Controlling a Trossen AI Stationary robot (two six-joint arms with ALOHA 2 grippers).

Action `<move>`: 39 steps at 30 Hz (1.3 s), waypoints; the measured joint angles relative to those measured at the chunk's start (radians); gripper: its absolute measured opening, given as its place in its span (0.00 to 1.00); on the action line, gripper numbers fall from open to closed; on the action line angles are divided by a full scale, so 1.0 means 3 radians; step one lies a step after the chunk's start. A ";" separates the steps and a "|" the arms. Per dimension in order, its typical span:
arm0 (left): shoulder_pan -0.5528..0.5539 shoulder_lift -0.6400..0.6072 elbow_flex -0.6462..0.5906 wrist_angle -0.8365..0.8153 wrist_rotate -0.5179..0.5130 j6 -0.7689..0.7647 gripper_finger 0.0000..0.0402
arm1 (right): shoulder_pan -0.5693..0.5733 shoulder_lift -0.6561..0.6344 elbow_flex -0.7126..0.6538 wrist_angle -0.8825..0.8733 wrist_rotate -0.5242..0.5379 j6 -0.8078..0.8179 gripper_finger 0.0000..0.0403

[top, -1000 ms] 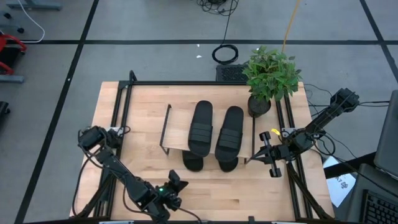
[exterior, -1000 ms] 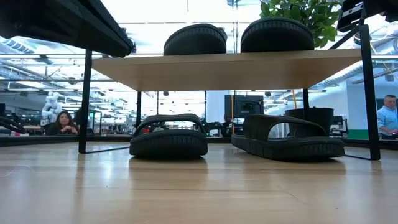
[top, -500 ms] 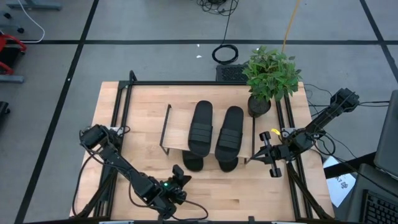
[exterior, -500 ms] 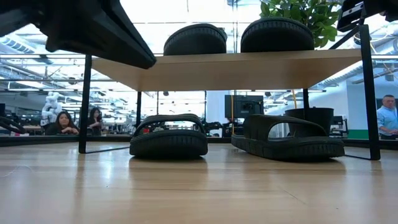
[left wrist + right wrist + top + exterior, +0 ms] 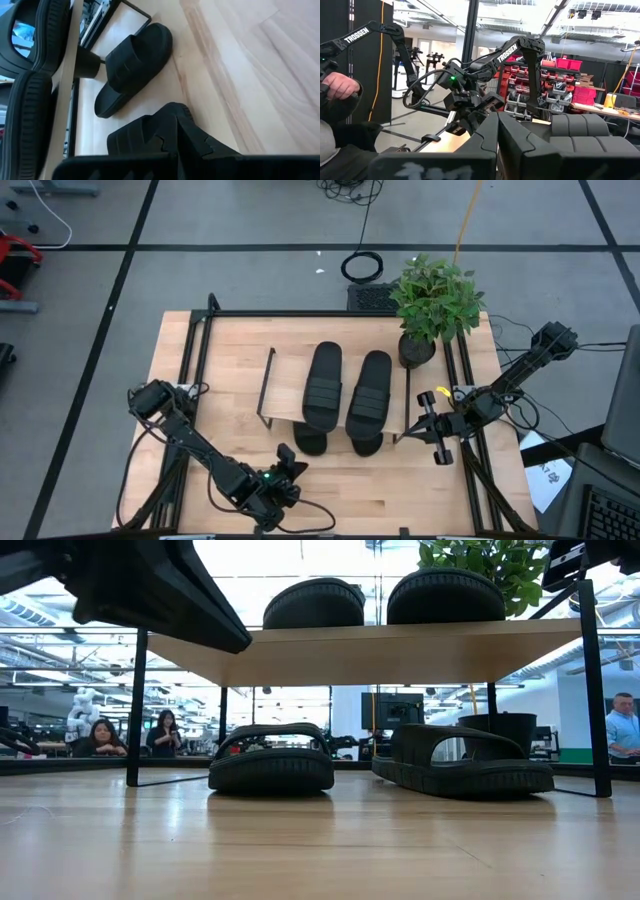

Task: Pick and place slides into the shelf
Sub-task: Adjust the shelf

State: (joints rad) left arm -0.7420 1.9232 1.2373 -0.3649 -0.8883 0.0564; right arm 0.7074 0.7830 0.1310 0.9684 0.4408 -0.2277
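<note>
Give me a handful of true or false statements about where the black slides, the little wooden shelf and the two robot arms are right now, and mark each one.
1. Two matte black slides lie on the light wooden top board of the small wire-legged shelf. True.
2. The space under the shelf is empty. False: two more black slides sit on the wooden tabletop beneath the board.
3. The left gripper holds a slide. False: its fingers are shut on nothing, near the table's front edge.
4. The right gripper is at the shelf's right end, fingers shut. True.
5. A leafy green potted plant stands behind the shelf's right end. True.
</note>
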 joint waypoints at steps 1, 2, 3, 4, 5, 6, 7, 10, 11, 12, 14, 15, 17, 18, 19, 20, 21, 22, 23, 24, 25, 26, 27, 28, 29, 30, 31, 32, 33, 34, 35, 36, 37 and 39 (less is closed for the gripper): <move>-0.0004 0.0000 0.0000 0.0000 -0.0001 0.0004 0.00 | 0.0000 0.0000 0.0000 0.0000 0.0000 -0.0002 0.00; -0.0009 0.0000 0.0000 0.0000 -0.0001 0.0016 0.00 | 0.0000 0.0000 0.0000 0.0000 0.0000 -0.0003 0.00; -0.0017 0.0000 0.0000 -0.0001 -0.0001 0.0036 0.00 | 0.0000 0.0001 0.0000 0.0000 0.0000 -0.0007 0.00; -0.0022 0.0000 0.0000 0.0000 -0.0001 0.0038 0.00 | 0.0000 0.0000 0.0000 0.0000 0.0000 -0.0015 0.00; -0.0024 0.0000 0.0000 0.0000 0.0001 0.0034 0.00 | 0.0000 0.0001 0.0000 0.0000 0.0000 -0.0020 0.00; -0.0024 0.0000 0.0000 0.0000 0.0002 0.0028 0.00 | 0.0000 0.0001 0.0000 0.0000 0.0000 -0.0023 0.00; -0.0019 0.0000 0.0000 0.0000 0.0001 0.0028 0.00 | 0.0000 0.0001 0.0000 0.0000 0.0000 -0.0024 0.00; -0.0004 0.0000 0.0000 0.0000 0.0000 0.0029 0.00 | 0.0000 0.0001 0.0000 -0.0001 0.0000 -0.0025 0.00; -0.0002 0.0000 0.0000 0.0000 0.0000 0.0026 0.00 | 0.0000 0.0001 0.0000 -0.0001 0.0000 -0.0025 0.00; -0.0004 0.0000 0.0000 0.0000 0.0000 0.0020 0.00 | 0.0000 0.0000 0.0000 -0.0001 0.0000 -0.0025 0.00; -0.0007 0.0000 0.0000 -0.0001 0.0001 0.0003 0.00 | 0.0000 0.0000 0.0000 -0.0001 0.0000 -0.0028 0.00; -0.0008 0.0000 0.0000 -0.0003 0.0001 0.0000 0.00 | 0.0000 0.0001 0.0000 -0.0001 0.0000 -0.0029 0.00; -0.0006 0.0000 0.0000 -0.0004 0.0001 -0.0014 0.00 | 0.0000 0.0000 0.0000 -0.0003 0.0003 -0.0058 0.00; -0.0006 0.0000 0.0000 -0.0005 0.0001 -0.0012 0.00 | 0.0000 0.0000 0.0000 -0.0003 0.0003 -0.0069 0.00; -0.0005 0.0000 0.0000 -0.0006 0.0000 -0.0007 0.00 | 0.0000 0.0001 0.0000 -0.0003 0.0003 -0.0073 0.00; -0.0004 0.0000 0.0000 -0.0006 0.0000 0.0004 0.00 | 0.0000 0.0000 0.0000 -0.0003 0.0003 -0.0073 0.00; -0.0005 0.0000 0.0000 -0.0006 0.0000 0.0012 0.00 | 0.0000 0.0001 0.0000 -0.0003 0.0003 -0.0071 0.00; -0.0004 0.0000 0.0000 -0.0003 0.0000 0.0020 0.00 | 0.0000 0.0001 0.0000 -0.0003 0.0004 -0.0065 0.00; -0.0003 0.0000 0.0000 -0.0002 0.0000 0.0031 0.00 | 0.0000 0.0001 0.0000 -0.0003 0.0004 -0.0050 0.00; -0.0003 0.0000 0.0000 -0.0003 0.0000 0.0030 0.00 | 0.0000 0.0001 0.0000 -0.0003 0.0004 -0.0031 0.00; -0.0003 0.0000 0.0000 -0.0001 0.0000 0.0026 0.00 | 0.0000 0.0000 0.0000 -0.0003 0.0005 -0.0009 0.00; -0.0003 0.0000 0.0000 0.0000 0.0000 0.0011 0.00 | 0.0000 0.0000 0.0000 -0.0003 0.0005 0.0006 0.00; -0.0002 0.0000 0.0000 0.0000 0.0000 0.0003 0.00 | 0.0000 0.0000 0.0000 -0.0003 0.0005 0.0013 0.00; -0.0002 0.0000 0.0000 0.0000 0.0000 0.0003 0.00 | 0.0000 0.0001 0.0000 -0.0003 0.0005 0.0015 0.00; -0.0002 0.0000 0.0000 0.0001 0.0000 0.0010 0.00 | 0.0000 0.0000 0.0000 -0.0003 0.0006 0.0018 0.00; -0.0002 0.0000 0.0000 0.0001 0.0000 0.0038 0.00 | 0.0000 0.0001 0.0000 -0.0003 0.0006 0.0019 0.00; -0.0002 0.0000 0.0000 0.0001 0.0000 0.0061 0.00 | 0.0000 0.0000 0.0000 -0.0003 0.0005 0.0019 0.00; -0.0002 0.0000 0.0000 0.0001 0.0000 0.0083 0.00 | 0.0000 0.0001 0.0000 -0.0003 0.0005 0.0019 0.00; -0.0002 0.0000 0.0000 0.0001 0.0000 0.0095 0.00 | 0.0000 0.0000 0.0000 -0.0003 0.0006 0.0019 0.00; -0.0002 0.0000 0.0000 0.0001 -0.0003 0.0094 0.00 | 0.0000 0.0000 0.0000 -0.0003 0.0006 0.0018 0.00; -0.0002 0.0000 0.0000 0.0000 -0.0017 0.0097 0.00 | 0.0000 0.0000 0.0000 -0.0003 0.0006 0.0016 0.00; -0.0003 0.0000 0.0000 -0.0001 -0.0043 0.0119 0.00 | 0.0000 0.0001 0.0000 -0.0003 0.0008 0.0011 0.00; -0.0003 0.0000 0.0000 -0.0001 -0.0077 0.0135 0.00 | 0.0000 0.0001 0.0000 -0.0003 0.0008 0.0006 0.00; -0.0002 0.0000 0.0000 -0.0001 -0.0098 0.0172 0.00 | 0.0000 0.0000 0.0000 -0.0002 0.0008 0.0004 0.00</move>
State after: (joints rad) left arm -0.7425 1.9232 1.2373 -0.3651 -0.9176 0.1078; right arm 0.7074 0.7830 0.1310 0.9678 0.4431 -0.2266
